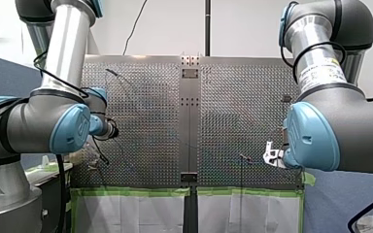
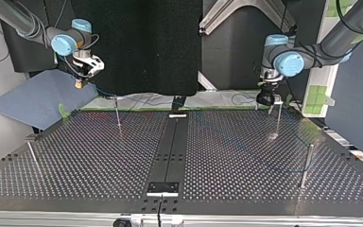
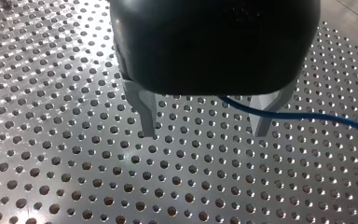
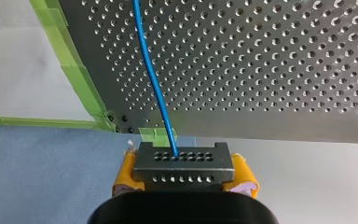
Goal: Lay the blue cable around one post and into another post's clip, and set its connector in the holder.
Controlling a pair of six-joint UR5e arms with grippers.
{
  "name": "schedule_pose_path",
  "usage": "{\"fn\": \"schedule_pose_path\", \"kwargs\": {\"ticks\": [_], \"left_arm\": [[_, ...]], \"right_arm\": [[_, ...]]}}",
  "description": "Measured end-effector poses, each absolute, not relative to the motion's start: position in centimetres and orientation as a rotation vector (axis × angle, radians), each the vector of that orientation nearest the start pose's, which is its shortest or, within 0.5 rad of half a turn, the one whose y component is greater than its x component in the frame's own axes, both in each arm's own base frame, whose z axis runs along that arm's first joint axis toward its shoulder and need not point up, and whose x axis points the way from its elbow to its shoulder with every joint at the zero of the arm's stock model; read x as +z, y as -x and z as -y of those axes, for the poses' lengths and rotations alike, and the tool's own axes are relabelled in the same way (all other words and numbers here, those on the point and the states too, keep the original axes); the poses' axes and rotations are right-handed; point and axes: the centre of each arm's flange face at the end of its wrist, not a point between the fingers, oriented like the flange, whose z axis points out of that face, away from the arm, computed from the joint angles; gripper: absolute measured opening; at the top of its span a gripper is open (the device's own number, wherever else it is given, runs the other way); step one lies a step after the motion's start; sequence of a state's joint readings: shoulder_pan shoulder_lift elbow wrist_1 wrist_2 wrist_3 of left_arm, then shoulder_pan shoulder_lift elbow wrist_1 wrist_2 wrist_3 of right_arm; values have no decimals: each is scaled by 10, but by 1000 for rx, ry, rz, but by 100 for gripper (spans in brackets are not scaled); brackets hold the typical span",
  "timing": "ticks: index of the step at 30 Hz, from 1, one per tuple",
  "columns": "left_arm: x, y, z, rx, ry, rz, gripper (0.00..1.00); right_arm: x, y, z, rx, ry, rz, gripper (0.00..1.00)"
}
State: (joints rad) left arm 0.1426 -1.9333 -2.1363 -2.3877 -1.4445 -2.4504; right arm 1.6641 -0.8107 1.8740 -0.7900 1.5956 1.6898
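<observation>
Right gripper (image 2: pixel 79 84), ten o'clock in top view, clamps connector (image 4: pixel 184 161); left gripper (image 3: pixel 204 131), two o'clock, stands parted. Blue cable (image 4: pixel 151 74) judged light, limp: hold by rigid connector.

- In the front view a pale wall (image 1: pixel 165 29) stands behind the perforated metal desk (image 1: pixel 145 121).
- Green tape (image 4: pixel 81 84) edges the desk, ahead of and beside my right arm's jaws.
- White sheeting (image 1: pixel 126 213) lies past the taped edge.
- A blue-grey panel (image 2: pixel 38 101) lies under and beside those jaws.
- In the top view a black backdrop (image 2: pixel 142 42) is just beside them.
</observation>
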Motion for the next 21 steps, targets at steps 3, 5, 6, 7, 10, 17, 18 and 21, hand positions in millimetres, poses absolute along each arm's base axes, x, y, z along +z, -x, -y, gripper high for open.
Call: {"fn": "schedule_pose_path", "kwargs": {"ticks": [3,5,6,7,10,17,18,21], "left_arm": [[128,-477,82,-664,790,-1606,100],[125,-473,84,-681,794,-1607,100],[123,-470,86,-692,799,-1606,100],[121,-467,86,-698,804,-1605,100],[117,-460,88,-714,825,-1592,100],[112,-451,84,-719,891,-1530,100],[111,-449,83,-718,904,-1516,100],[110,-447,80,-726,930,-1485,100]], "right_arm": [[5,-182,537,1179,-1404,1467,0],[5,-182,537,1178,-1405,1468,0],[5,-182,537,1177,-1405,1468,0],[5,-182,537,1177,-1405,1468,0],[5,-182,537,1177,-1406,1468,0],[5,-182,537,1177,-1406,1468,0],[5,-182,537,1177,-1407,1468,0],[5,-182,537,1177,-1407,1468,0]]}}
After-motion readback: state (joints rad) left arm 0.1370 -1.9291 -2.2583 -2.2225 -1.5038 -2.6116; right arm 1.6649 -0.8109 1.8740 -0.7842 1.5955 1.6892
